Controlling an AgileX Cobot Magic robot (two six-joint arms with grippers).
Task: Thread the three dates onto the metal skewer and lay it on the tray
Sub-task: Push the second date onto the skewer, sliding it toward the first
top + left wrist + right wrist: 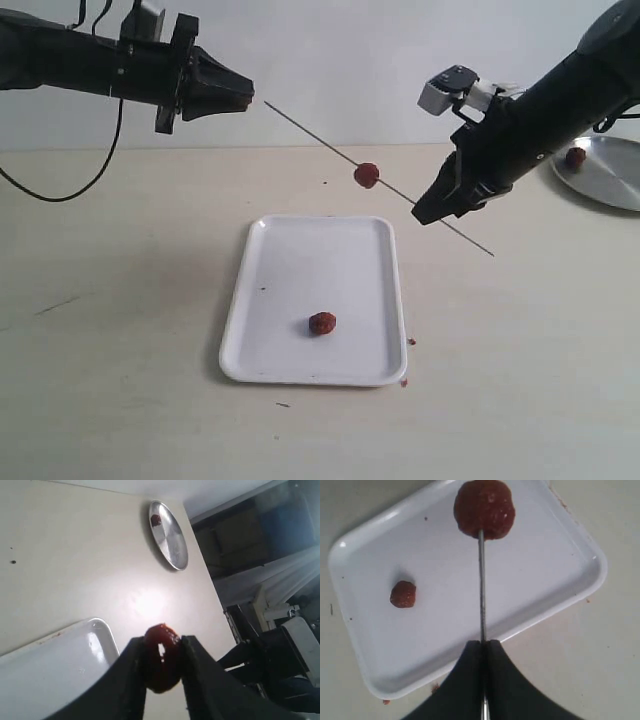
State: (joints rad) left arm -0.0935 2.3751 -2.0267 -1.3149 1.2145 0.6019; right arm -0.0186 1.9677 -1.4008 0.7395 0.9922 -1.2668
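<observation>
My right gripper (428, 212) (483, 642) is shut on the metal skewer (310, 133) (481, 585), which slants up and left above the table. One date (367, 175) (485, 509) is threaded on the rod, a short way from that gripper. My left gripper (248, 96) (162, 645) hangs at the upper left, just off the skewer's free tip, shut on a second date (161, 655). A third date (322, 323) (403, 594) lies loose on the white tray (290, 260) (555, 565) (55, 665) below.
A round shiny metal plate (612, 172) (170, 535) stands at the far right with another dark-red fruit (575, 156) (155, 520) on it. Small red crumbs (411, 343) lie beside the tray's near right corner. A black cable (60, 190) hangs under the left arm.
</observation>
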